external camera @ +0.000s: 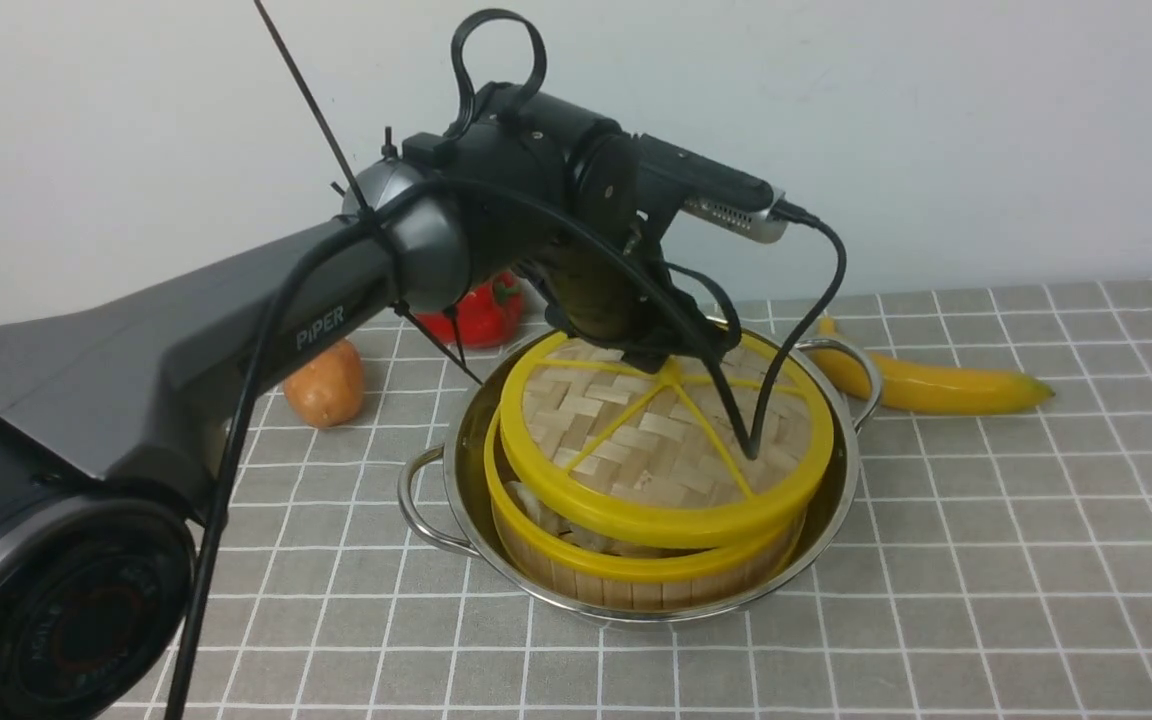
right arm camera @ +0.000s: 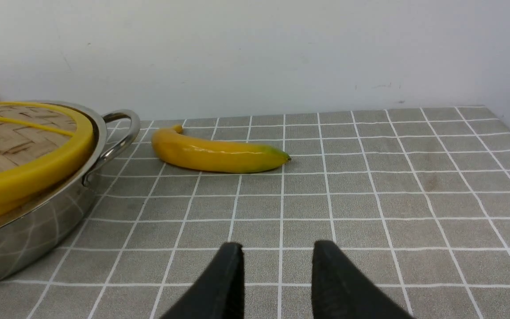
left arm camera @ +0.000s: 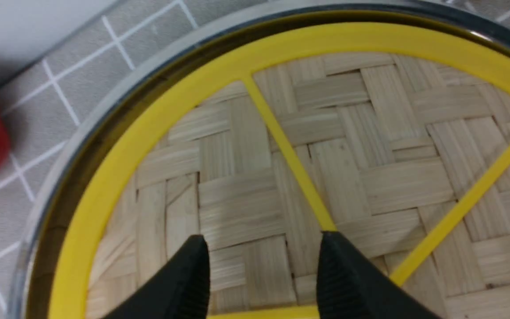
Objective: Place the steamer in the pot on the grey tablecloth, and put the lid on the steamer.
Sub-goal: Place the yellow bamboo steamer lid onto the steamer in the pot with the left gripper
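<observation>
Left gripper [left arm camera: 261, 239] is hovering with jaws parted, seemingly empty, just above the lid [external camera: 616, 440], which is lying slightly askew below it, capping the steamer [external camera: 616, 590] that is sitting inside the pot [external camera: 461, 460].

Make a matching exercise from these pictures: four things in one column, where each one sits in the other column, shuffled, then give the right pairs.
Column one
1. lid
2. steamer
3. pot
4. banana

Column two
A. lies on the grey tablecloth, to the pot's right
B. sits inside the pot
C. rests on top of the steamer
D. stands on the tablecloth, around the steamer

Pairs: 1-C, 2-B, 3-D, 4-A
</observation>
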